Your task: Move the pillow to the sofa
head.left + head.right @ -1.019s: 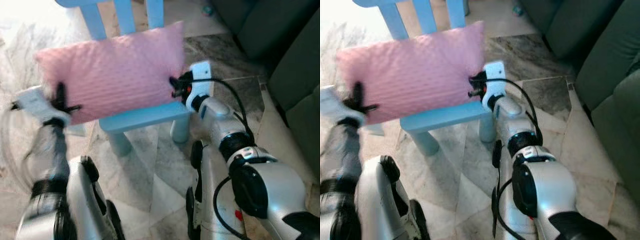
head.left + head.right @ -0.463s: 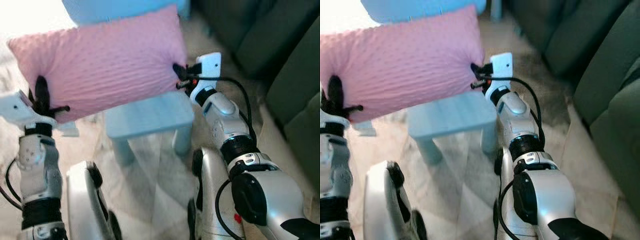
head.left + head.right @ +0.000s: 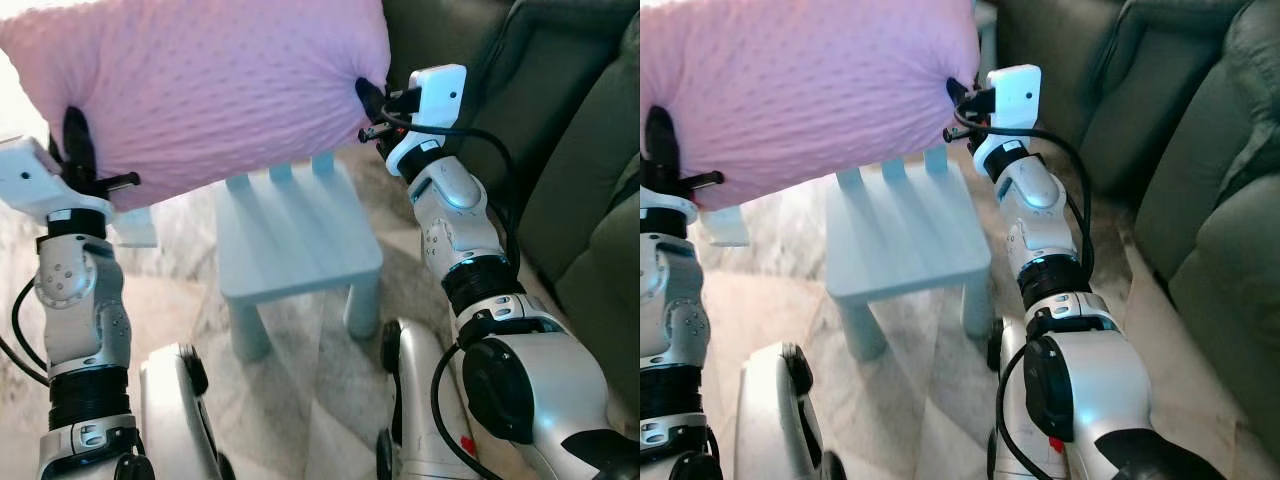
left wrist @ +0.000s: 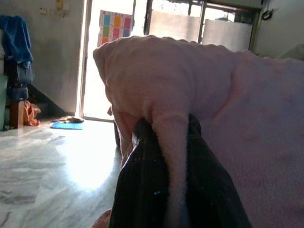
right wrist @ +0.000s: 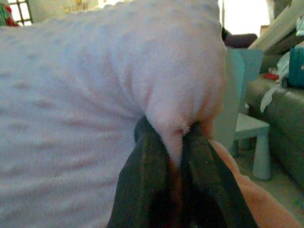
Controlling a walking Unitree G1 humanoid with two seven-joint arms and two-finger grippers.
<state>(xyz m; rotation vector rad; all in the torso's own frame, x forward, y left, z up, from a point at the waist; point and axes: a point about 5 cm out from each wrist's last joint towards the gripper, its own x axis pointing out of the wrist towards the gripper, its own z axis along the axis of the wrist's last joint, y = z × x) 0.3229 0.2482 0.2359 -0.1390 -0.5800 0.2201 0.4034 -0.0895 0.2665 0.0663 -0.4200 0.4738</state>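
Pink pillow (image 3: 210,85) held up in the air above the small blue chair (image 3: 295,250), clear of its seat. Left gripper (image 3: 78,150) pinched shut on 1 end of the pillow, right gripper (image 3: 368,100) pinched shut on the other (fabric bunched between both pairs of black fingers). Dark green sofa (image 3: 580,200) just right of the chair. No readable writing anywhere.

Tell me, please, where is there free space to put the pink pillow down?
The blue chair seat below the pink pillow is bare. The marble floor in front of it is narrow, bordered by the robot's body. The dark green sofa to the right shows bare cushions. The left gripper and right gripper pinch the pillow's ends.
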